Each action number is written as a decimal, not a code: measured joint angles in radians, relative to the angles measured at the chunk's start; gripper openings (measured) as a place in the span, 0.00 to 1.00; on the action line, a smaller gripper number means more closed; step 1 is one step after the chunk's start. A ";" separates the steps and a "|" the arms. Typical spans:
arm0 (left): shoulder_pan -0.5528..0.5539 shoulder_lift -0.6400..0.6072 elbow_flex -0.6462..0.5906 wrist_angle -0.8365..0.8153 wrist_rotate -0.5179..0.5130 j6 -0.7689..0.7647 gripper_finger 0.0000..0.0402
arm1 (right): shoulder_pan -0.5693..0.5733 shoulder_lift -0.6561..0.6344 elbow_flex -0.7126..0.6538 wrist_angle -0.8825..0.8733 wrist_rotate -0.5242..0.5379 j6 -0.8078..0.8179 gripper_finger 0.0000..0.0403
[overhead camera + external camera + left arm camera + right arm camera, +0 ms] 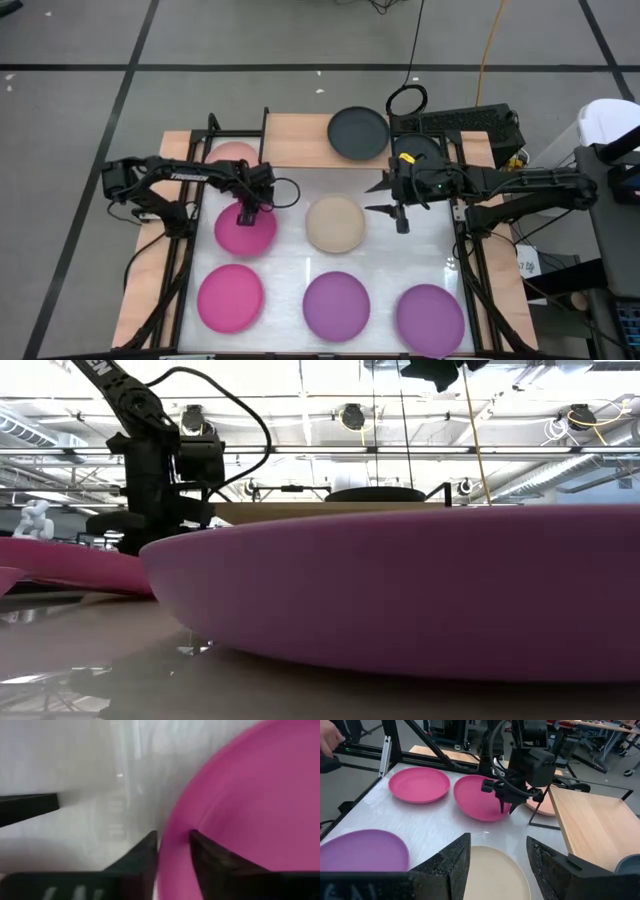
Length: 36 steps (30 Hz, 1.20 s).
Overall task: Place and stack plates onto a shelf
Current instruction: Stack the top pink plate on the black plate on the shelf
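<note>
My left gripper [247, 215] stands over the magenta plate [245, 232] in the table's left middle and is closing on its rim. The right wrist view also shows this gripper [507, 809] at that plate [477, 797]. My right gripper [385, 198] hangs open above the table between the beige plate [335, 223] and the shelf [300, 140]. The shelf's wooden top carries the dark grey plate [358, 133]. The pale pink plate [233, 155] lies flat left of the shelf. A second magenta plate [230, 297] and two purple plates [336, 305] [430, 318] lie along the near edge. My left gripper has the magenta plate's far rim [172, 827] between its two fingers: one finger [142, 857] outside the plate, the other [212, 862] inside the bowl. The fingers come from above, pointing down. Whether the plate is lifted off the table I cannot tell.
The shelf's black legs and frame [540, 822] stand close beyond the plate at my left gripper. In the low view, a purple plate [400, 600] hides most of the table. A person's hand [327, 740] shows beyond the table's near edge, toward the left corner. Cables and a dark box [460, 125] lie right of the shelf.
</note>
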 joint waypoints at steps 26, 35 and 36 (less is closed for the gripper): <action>-0.042 0.003 0.723 -0.575 0.090 -0.112 0.02 | 0.089 -0.360 0.000 -0.008 -0.016 0.069 0.43; -0.083 0.006 0.964 -0.533 0.088 -0.137 0.02 | 0.098 -0.359 0.000 0.001 -0.013 0.033 0.43; -0.081 0.010 0.985 -0.477 0.059 -0.163 0.02 | 0.098 -0.359 0.000 0.005 -0.013 0.029 0.43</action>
